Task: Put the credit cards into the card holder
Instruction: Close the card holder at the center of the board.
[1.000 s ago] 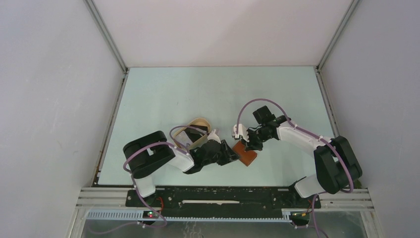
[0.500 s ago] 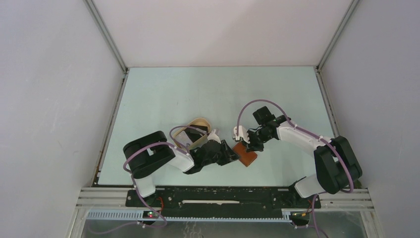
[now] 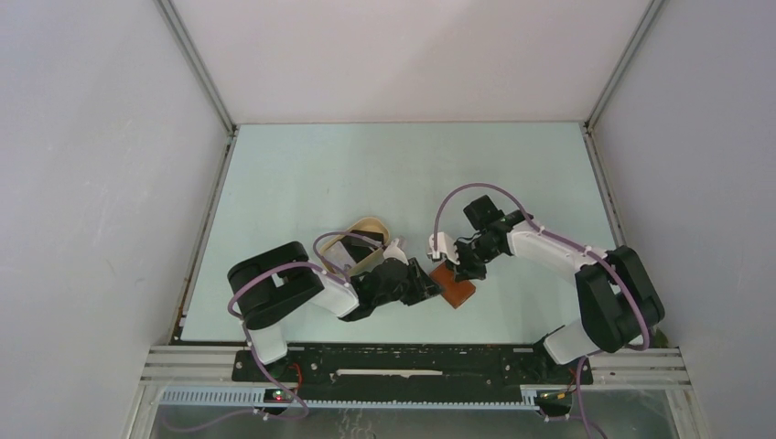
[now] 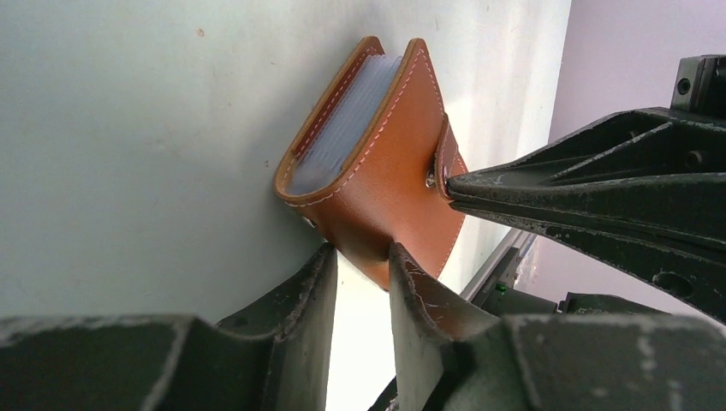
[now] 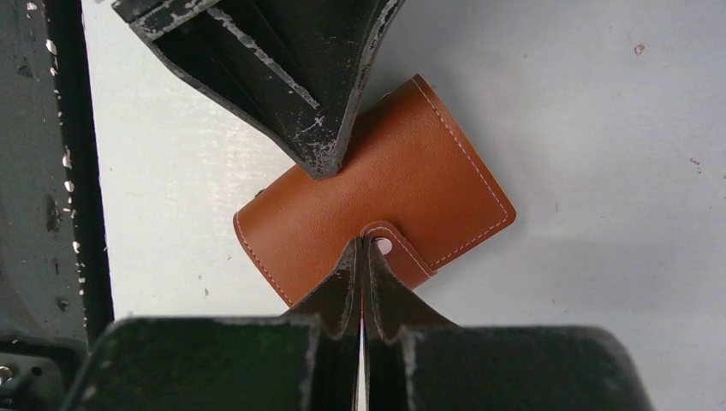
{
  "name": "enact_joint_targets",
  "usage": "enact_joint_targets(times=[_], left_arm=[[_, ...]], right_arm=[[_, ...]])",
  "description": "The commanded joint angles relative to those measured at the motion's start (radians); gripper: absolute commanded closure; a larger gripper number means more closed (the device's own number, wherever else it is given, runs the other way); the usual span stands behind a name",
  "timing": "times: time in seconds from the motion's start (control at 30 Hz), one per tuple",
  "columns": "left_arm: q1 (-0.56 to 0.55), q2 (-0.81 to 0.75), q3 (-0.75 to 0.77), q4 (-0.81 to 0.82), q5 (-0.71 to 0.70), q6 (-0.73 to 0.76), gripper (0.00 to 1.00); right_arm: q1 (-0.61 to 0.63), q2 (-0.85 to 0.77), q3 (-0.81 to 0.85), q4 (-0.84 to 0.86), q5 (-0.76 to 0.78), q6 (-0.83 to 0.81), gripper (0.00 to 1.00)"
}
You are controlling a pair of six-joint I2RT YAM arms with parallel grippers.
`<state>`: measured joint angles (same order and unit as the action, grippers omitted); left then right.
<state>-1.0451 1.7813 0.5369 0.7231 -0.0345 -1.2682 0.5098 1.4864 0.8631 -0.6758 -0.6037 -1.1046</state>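
Near the front edge of the pale counter [image 3: 311,174], the reddish-brown card holder [image 5: 428,171] sits folded between two robot arms. The left hand [image 4: 361,257] clamps one edge of it, a finger on either side of the leather, with clear sleeves [image 4: 347,128] showing at the open end. The right hand [image 5: 361,248], fingers pressed fully together, touches its tips to the snap tab [image 5: 402,255] on the cover. Just behind the left arm, a beige oval tray [image 3: 371,222] lies partly hidden; its contents cannot be made out.
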Motion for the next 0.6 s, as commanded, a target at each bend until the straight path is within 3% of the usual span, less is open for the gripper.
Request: enact_joint_targets(times=[0.0, 0.57], left_arm=[[0.002, 0.018, 0.012, -0.061, -0.047, 0.021, 0.67], [-0.001, 0.017, 0.012, -0.040, -0.042, 0.030, 0.67]], right_arm=[[0.030, 0.046, 0.035, -0.024, -0.031, 0.033, 1.00], [0.044, 0.136, 0.098, -0.053, -0.013, 0.116, 1.00]])
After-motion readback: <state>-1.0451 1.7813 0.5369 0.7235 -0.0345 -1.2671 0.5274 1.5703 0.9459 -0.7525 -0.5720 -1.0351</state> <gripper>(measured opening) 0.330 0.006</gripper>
